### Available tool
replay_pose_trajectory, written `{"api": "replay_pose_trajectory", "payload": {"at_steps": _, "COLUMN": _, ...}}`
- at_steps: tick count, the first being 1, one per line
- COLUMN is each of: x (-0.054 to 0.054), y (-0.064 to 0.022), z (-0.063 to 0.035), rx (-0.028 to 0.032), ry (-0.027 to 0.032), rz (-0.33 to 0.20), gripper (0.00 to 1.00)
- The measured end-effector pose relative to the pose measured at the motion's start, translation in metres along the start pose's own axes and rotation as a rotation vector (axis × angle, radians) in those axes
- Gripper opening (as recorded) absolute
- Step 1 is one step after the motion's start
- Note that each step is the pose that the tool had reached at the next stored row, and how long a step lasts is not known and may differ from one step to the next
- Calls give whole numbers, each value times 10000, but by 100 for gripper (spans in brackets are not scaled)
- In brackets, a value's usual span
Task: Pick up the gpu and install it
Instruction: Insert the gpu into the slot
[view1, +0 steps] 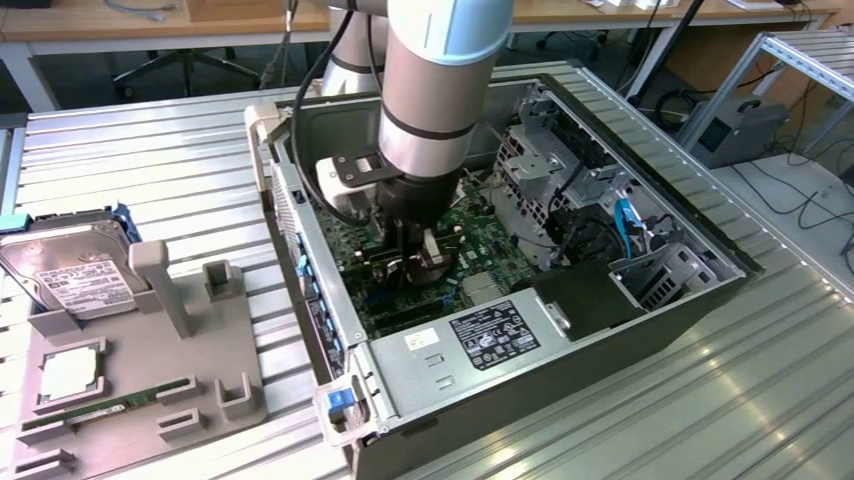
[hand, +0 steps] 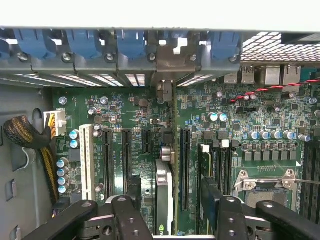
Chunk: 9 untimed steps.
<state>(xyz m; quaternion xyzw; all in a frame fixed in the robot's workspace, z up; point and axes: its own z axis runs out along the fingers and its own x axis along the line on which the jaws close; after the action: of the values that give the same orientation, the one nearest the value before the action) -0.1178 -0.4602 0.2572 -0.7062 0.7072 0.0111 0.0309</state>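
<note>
Alignment decides this step: my tool (hand: 167, 220) is open around the gpu (hand: 164, 197) edge-on over the motherboard (hand: 250, 115), so I judge its bracket (hand: 170, 65) must meet the rear opening and the card stay square above its slot.

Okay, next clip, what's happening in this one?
A single robot arm has reached down into an open computer case lying on a metal table. Its gripper is open around the gpu edge-on over the motherboard, the jaws apart on either side of the card. The card's metal bracket sits up at the rear slot openings. Beside the case, a grey fixture carries a hard drive and a RAM stick.
</note>
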Motion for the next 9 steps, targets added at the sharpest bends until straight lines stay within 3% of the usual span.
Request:
{"api": "replay_pose_trajectory", "payload": {"at_steps": 5, "x": -13, "y": -6, "z": -189, "rx": 2, "ry": -2, "rz": 0, "gripper": 60}}
{"api": "replay_pose_trajectory", "payload": {"at_steps": 9, "x": -33, "y": -15, "z": -533, "rx": 2, "ry": 0, "rz": 0, "gripper": 60}}
